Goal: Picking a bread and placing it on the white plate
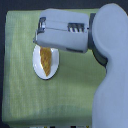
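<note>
Arm: the big grey-white arm point(107, 65) fills the exterior view's right side and is the nearest thing to the camera; its forearm reaches toward the exterior view's left, over the plate.
Pincer: the pincer point(42, 37) is at the left end of the forearm, directly above the upper rim of the plate. Its fingers are hidden under the housing (the picture is also quite blurred), so I cannot tell whether they are apart or together, or whether they touch the bread.
Bread: the bread point(46, 61) lies on the plate, lengthwise from top to bottom, its lower tapered end close to the lower rim. Its upper end goes out of sight under the pincer.
White plate: the white plate point(37, 64) rests on the bench, partly covered by the arm at the top.
Bench: the bench point(20, 90) carries a green-yellow cloth.
Why so: the bread sits inside the rim, so I judge the placing is done or nearly done; the pincer hangs over the upper end probably because the bread was carried by that end.
</note>
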Available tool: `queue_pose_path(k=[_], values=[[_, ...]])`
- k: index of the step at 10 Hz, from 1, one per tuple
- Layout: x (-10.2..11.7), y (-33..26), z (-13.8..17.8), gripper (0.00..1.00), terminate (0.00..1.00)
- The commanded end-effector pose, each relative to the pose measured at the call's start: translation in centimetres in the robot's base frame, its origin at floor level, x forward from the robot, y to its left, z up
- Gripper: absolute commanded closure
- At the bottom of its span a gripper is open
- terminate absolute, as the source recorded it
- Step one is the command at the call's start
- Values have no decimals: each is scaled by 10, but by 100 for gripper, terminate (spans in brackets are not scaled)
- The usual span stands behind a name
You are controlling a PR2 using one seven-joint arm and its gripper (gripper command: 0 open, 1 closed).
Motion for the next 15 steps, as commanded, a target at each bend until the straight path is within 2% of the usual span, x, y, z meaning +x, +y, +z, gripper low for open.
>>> queue_pose_path(k=[1, 5, 6, 8, 10, 15], values=[[19, -61, 108, 0, 0], [-8, -117, 129, 0, 0], [-23, -144, 126, 0, 0], [-38, -177, 120, 0, 0], [-61, -243, 119, 0, 0], [-73, -331, 112, 0, 0]])
